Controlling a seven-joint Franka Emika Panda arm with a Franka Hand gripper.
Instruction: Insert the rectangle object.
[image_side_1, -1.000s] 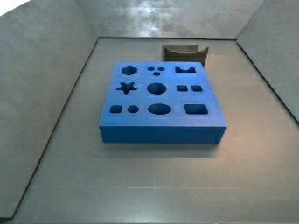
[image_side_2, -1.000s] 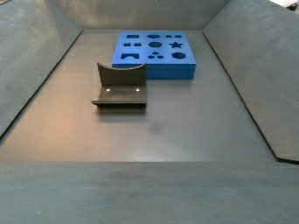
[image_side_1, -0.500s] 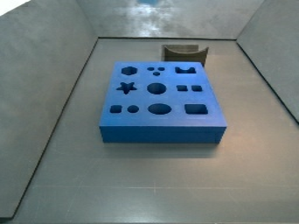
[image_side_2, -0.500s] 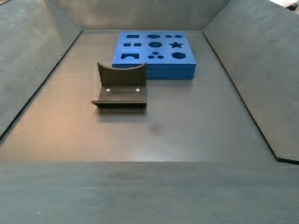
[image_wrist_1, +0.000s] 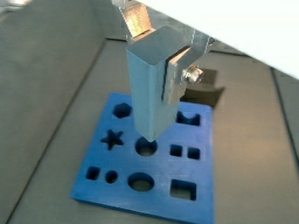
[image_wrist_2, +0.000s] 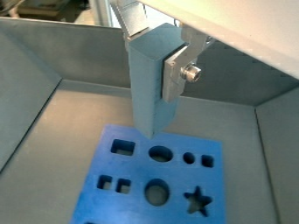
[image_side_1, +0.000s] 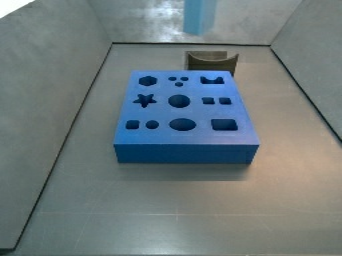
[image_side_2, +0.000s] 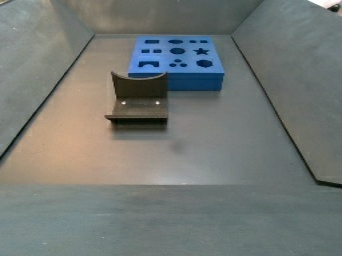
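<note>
My gripper (image_wrist_1: 158, 52) is shut on the rectangle object (image_wrist_1: 149, 96), a slim light blue block held upright with its long end pointing down. Both wrist views show it, and in a wrist view (image_wrist_2: 149, 87) one silver finger (image_wrist_2: 176, 74) presses its side. The block hangs well above the large blue board (image_wrist_1: 122, 179) with shaped holes. In a side view the block's lower end (image_side_1: 199, 12) shows at the top edge, in front of the far wall. The board lies on the grey floor in both side views (image_side_1: 187, 150) (image_side_2: 201, 82). The gripper itself is out of both side views.
The dark fixture (image_side_2: 136, 100) stands on the floor beside the board; in a side view it sits behind the board (image_side_1: 210, 60). Sloped grey walls (image_side_2: 34, 90) enclose the floor on all sides.
The light blue block's lower end has come down into the top of a side view, where little or nothing of it showed before. The board and fixture have not moved.
</note>
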